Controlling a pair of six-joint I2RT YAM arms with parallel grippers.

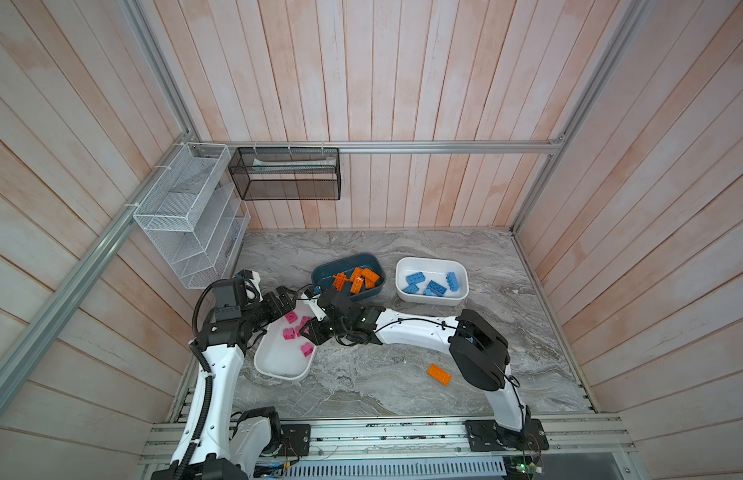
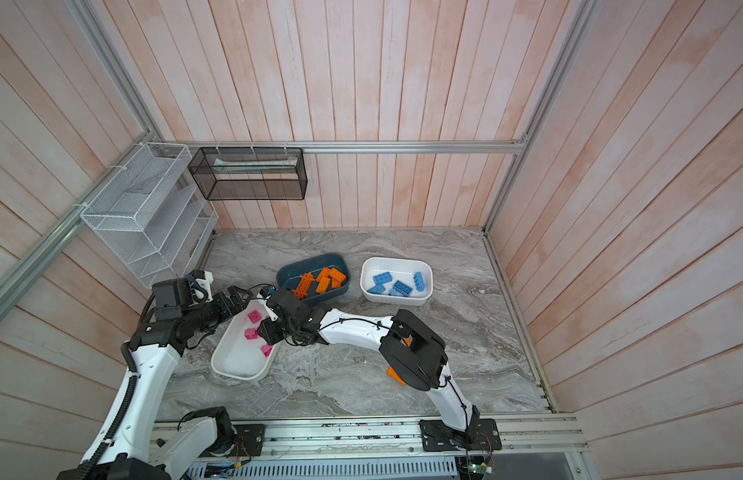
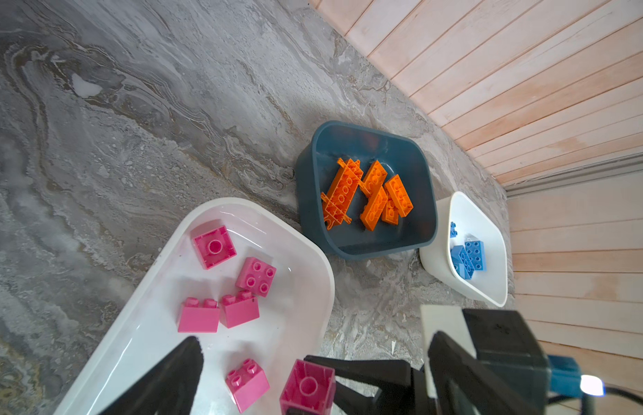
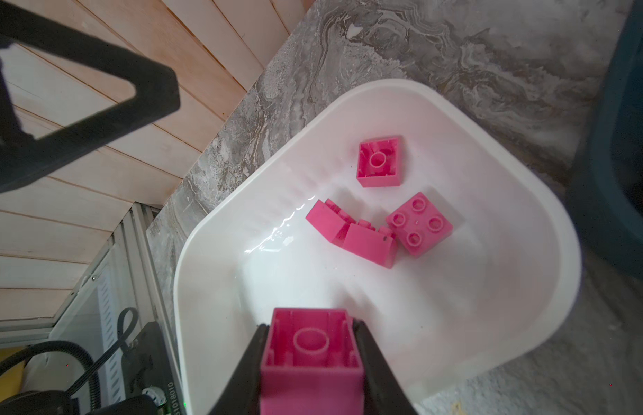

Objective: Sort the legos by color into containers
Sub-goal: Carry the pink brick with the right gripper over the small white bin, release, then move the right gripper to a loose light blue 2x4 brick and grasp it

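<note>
— Where is the pink brick (image 4: 311,345) hanging?
— The right gripper (image 4: 311,363) is pinching it just above the white tub (image 4: 474,323), where five loose bricks (image 3: 255,276) are lying. The left gripper (image 3: 314,345) is gaping wide open right beside it.

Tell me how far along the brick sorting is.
Done: orange bricks in the dark blue tub, blue bricks in the far white tub, five pink bricks in the near white tub. In hand: the right gripper holds a sixth pink brick above that tub; the left gripper is open, empty. Left: two orange bricks loose on the table.
</note>
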